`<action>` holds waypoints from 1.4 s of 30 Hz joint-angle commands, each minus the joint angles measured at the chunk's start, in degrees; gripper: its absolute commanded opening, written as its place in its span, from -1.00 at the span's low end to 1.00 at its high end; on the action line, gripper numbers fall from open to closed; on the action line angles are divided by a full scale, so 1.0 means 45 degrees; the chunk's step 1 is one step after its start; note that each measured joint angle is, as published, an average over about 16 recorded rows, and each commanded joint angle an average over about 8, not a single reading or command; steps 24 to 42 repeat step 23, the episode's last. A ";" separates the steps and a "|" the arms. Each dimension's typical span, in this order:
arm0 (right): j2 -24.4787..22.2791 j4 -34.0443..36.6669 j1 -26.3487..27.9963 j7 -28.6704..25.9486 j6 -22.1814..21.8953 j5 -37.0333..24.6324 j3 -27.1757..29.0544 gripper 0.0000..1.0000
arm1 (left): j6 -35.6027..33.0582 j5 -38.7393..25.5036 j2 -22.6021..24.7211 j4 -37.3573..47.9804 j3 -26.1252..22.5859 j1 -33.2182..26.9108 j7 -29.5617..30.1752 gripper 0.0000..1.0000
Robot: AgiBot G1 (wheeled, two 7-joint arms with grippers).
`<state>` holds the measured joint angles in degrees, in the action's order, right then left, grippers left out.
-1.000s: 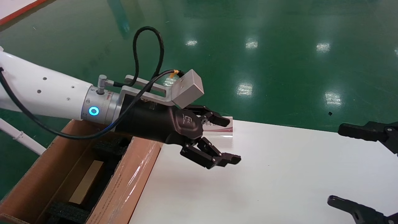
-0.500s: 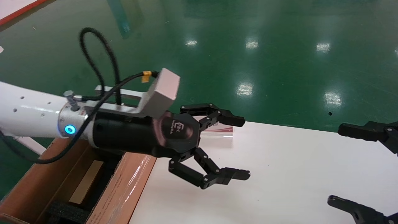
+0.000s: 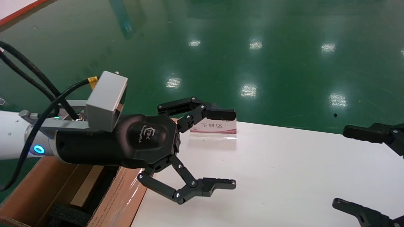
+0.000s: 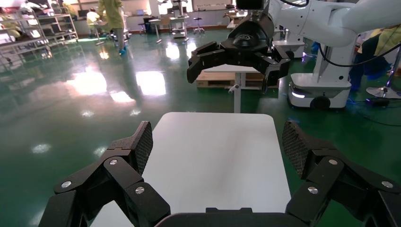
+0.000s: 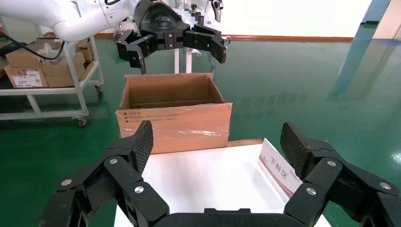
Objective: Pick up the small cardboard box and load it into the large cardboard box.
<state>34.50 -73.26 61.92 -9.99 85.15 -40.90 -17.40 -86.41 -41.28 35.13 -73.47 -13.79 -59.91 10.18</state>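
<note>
The large cardboard box (image 3: 118,197) stands at the table's left end, its taped flap against the edge; it also shows in the right wrist view (image 5: 175,124). Black foam (image 3: 68,215) lines its inside. A pale brown oblong face (image 3: 84,186) lies between the foam, mostly in plain sight; it looks like the small cardboard box, though no symbol shows. My left gripper (image 3: 233,148) is open and empty, held above the table's left edge beside the large box. My right gripper (image 3: 341,167) is open and empty at the right.
A white table (image 3: 284,176) fills the lower right. A small sign (image 3: 213,129) with red stripes stands at its far edge, near my left gripper's upper finger. Green floor lies beyond. A cart with cartons (image 5: 42,71) stands behind the large box.
My left arm has drawn back toward the near left and rolled at the wrist. Its jaws have stayed wide open. The sign, still partly covered, is now in fuller sight. The right gripper has not moved.
</note>
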 commanded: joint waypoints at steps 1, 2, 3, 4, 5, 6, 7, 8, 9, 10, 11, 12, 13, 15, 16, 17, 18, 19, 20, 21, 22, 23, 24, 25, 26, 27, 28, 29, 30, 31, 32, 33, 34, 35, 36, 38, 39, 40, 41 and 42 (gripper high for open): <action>-0.0001 0.0000 0.0000 0.0000 -0.0001 0.0001 0.0000 1.00 | -0.0076 0.0062 0.0012 0.0011 0.0209 0.0157 -0.0048 1.00; -0.0001 0.0000 -0.0001 0.0000 -0.0001 0.0001 0.0000 1.00 | -0.0060 0.0054 0.0011 0.0009 0.0154 0.0116 -0.0031 1.00; -0.0001 0.0000 -0.0001 0.0000 -0.0001 0.0001 0.0000 1.00 | -0.0041 0.0043 0.0010 0.0007 0.0095 0.0073 -0.0013 1.00; -0.0001 0.0000 -0.0001 0.0000 -0.0001 0.0001 0.0000 1.00 | -0.0023 0.0031 0.0008 0.0005 0.0041 0.0033 0.0003 1.00; -0.0001 0.0000 -0.0001 0.0000 -0.0001 0.0001 0.0000 1.00 | -0.0005 0.0018 0.0006 0.0003 -0.0009 -0.0004 0.0017 1.00; -0.0001 0.0000 -0.0001 0.0000 -0.0001 0.0001 0.0000 1.00 | 0.0010 0.0005 0.0004 0.0001 -0.0055 -0.0038 0.0031 1.00; -0.0001 0.0000 -0.0001 0.0000 -0.0001 0.0001 0.0000 1.00 | 0.0026 -0.0007 0.0002 0.0000 -0.0099 -0.0070 0.0043 1.00; -0.0001 0.0000 -0.0001 0.0000 -0.0001 0.0001 0.0000 1.00 | 0.0040 -0.0019 -0.0001 -0.0002 -0.0138 -0.0099 0.0054 1.00; -0.0001 0.0000 -0.0001 0.0000 -0.0001 0.0001 -0.0001 1.00 | 0.0053 -0.0029 -0.0003 -0.0003 -0.0175 -0.0125 0.0064 1.00; -0.0001 0.0000 -0.0001 0.0000 -0.0001 0.0001 -0.0001 1.00 | 0.0065 -0.0039 -0.0005 -0.0005 -0.0210 -0.0150 0.0074 1.00; -0.0001 0.0000 -0.0001 0.0000 -0.0001 0.0001 0.0000 1.00 | 0.0075 -0.0048 -0.0007 -0.0006 -0.0241 -0.0173 0.0082 1.00; -0.0001 0.0000 -0.0001 0.0000 -0.0001 0.0001 -0.0001 1.00 | 0.0086 -0.0056 -0.0009 -0.0007 -0.0271 -0.0195 0.0091 1.00; -0.0001 0.0000 -0.0001 0.0000 -0.0001 0.0001 -0.0001 1.00 | 0.0096 -0.0064 -0.0010 -0.0008 -0.0298 -0.0214 0.0098 1.00; -0.0001 0.0000 -0.0001 0.0000 -0.0001 0.0001 -0.0001 1.00 | 0.0113 -0.0078 -0.0013 -0.0010 -0.0345 -0.0249 0.0111 1.00; -0.0001 0.0000 -0.0001 0.0000 -0.0001 0.0001 -0.0001 1.00 | 0.0120 -0.0085 -0.0013 -0.0010 -0.0366 -0.0264 0.0117 1.00; -0.0001 0.0000 0.0000 0.0000 -0.0001 0.0001 -0.0001 1.00 | 0.0126 -0.0091 -0.0014 -0.0011 -0.0384 -0.0279 0.0122 1.00; -0.0001 0.0000 0.0000 0.0000 -0.0001 0.0001 -0.0001 1.00 | 0.0132 -0.0096 -0.0015 -0.0012 -0.0402 -0.0292 0.0127 1.00; -0.0001 0.0000 0.0000 0.0000 -0.0001 0.0002 -0.0001 1.00 | 0.0137 -0.0101 -0.0015 -0.0013 -0.0418 -0.0305 0.0132 1.00; -0.0001 0.0000 0.0000 0.0000 -0.0001 0.0002 -0.0001 1.00 | 0.0141 -0.0105 -0.0016 -0.0014 -0.0433 -0.0316 0.0135 1.00; -0.0001 0.0000 0.0000 0.0000 -0.0001 0.0002 -0.0001 1.00 | 0.0143 -0.0107 -0.0016 -0.0014 -0.0440 -0.0322 0.0137 1.00; -0.0001 0.0000 0.0000 0.0000 -0.0001 0.0002 -0.0001 1.00 | 0.0144 -0.0109 -0.0016 -0.0015 -0.0448 -0.0328 0.0139 1.00; -0.0001 0.0000 0.0000 0.0000 -0.0001 0.0002 -0.0001 1.00 | 0.0146 -0.0111 -0.0017 -0.0015 -0.0454 -0.0333 0.0141 1.00; -0.0001 0.0000 0.0000 0.0000 -0.0001 0.0002 -0.0001 1.00 | 0.0146 -0.0111 -0.0017 -0.0015 -0.0454 -0.0333 0.0141 1.00; -0.0001 0.0000 0.0000 0.0000 -0.0001 0.0002 -0.0001 1.00 | 0.0146 -0.0111 -0.0017 -0.0015 -0.0454 -0.0333 0.0141 1.00; -0.0001 0.0000 0.0000 0.0000 -0.0001 0.0002 -0.0001 1.00 | 0.0146 -0.0111 -0.0017 -0.0015 -0.0454 -0.0333 0.0141 1.00; -0.0001 0.0000 0.0000 0.0000 -0.0001 0.0002 -0.0001 1.00 | 0.0146 -0.0111 -0.0017 -0.0015 -0.0454 -0.0333 0.0141 1.00; -0.0001 0.0000 0.0000 0.0000 -0.0001 0.0002 -0.0001 1.00 | 0.0146 -0.0111 -0.0017 -0.0015 -0.0454 -0.0333 0.0141 1.00; -0.0001 0.0000 0.0000 0.0000 -0.0001 0.0002 -0.0001 1.00 | 0.0146 -0.0111 -0.0017 -0.0015 -0.0454 -0.0333 0.0141 1.00; -0.0001 0.0000 0.0000 0.0000 -0.0001 0.0002 -0.0001 1.00 | 0.0146 -0.0111 -0.0017 -0.0015 -0.0454 -0.0333 0.0141 1.00; -0.0001 0.0000 0.0000 0.0000 -0.0001 0.0002 -0.0001 1.00 | 0.0146 -0.0111 -0.0017 -0.0015 -0.0454 -0.0333 0.0141 1.00; -0.0001 0.0000 0.0000 0.0000 -0.0001 0.0002 -0.0001 1.00 | 0.0146 -0.0111 -0.0017 -0.0015 -0.0454 -0.0333 0.0141 1.00; -0.0001 0.0000 0.0000 0.0000 -0.0001 0.0002 -0.0001 1.00 | 0.0146 -0.0111 -0.0017 -0.0015 -0.0454 -0.0333 0.0141 1.00; -0.0001 0.0000 0.0000 0.0000 -0.0001 0.0002 -0.0001 1.00 | 0.0146 -0.0111 -0.0017 -0.0015 -0.0454 -0.0333 0.0141 1.00; -0.0001 0.0000 0.0000 0.0000 -0.0001 0.0002 -0.0001 1.00 | 0.0146 -0.0111 -0.0017 -0.0015 -0.0454 -0.0333 0.0141 1.00; -0.0001 0.0000 0.0000 0.0000 -0.0001 0.0002 -0.0001 1.00 | 0.0146 -0.0111 -0.0017 -0.0015 -0.0454 -0.0333 0.0141 1.00; -0.0001 0.0000 0.0000 0.0000 -0.0001 0.0002 -0.0001 1.00 | 0.0146 -0.0111 -0.0017 -0.0015 -0.0454 -0.0333 0.0141 1.00; -0.0001 0.0000 0.0000 0.0000 -0.0001 0.0002 -0.0001 1.00 | 0.0146 -0.0111 -0.0017 -0.0015 -0.0454 -0.0333 0.0141 1.00; -0.0001 0.0000 0.0000 0.0000 -0.0001 0.0002 -0.0001 1.00 | 0.0146 -0.0111 -0.0017 -0.0015 -0.0454 -0.0333 0.0141 1.00; -0.0001 0.0000 0.0000 0.0000 -0.0001 0.0002 -0.0001 1.00 | 0.0146 -0.0111 -0.0017 -0.0015 -0.0454 -0.0333 0.0141 1.00; -0.0001 0.0000 0.0000 0.0000 -0.0001 0.0002 -0.0001 1.00 | 0.0146 -0.0111 -0.0017 -0.0015 -0.0454 -0.0333 0.0141 1.00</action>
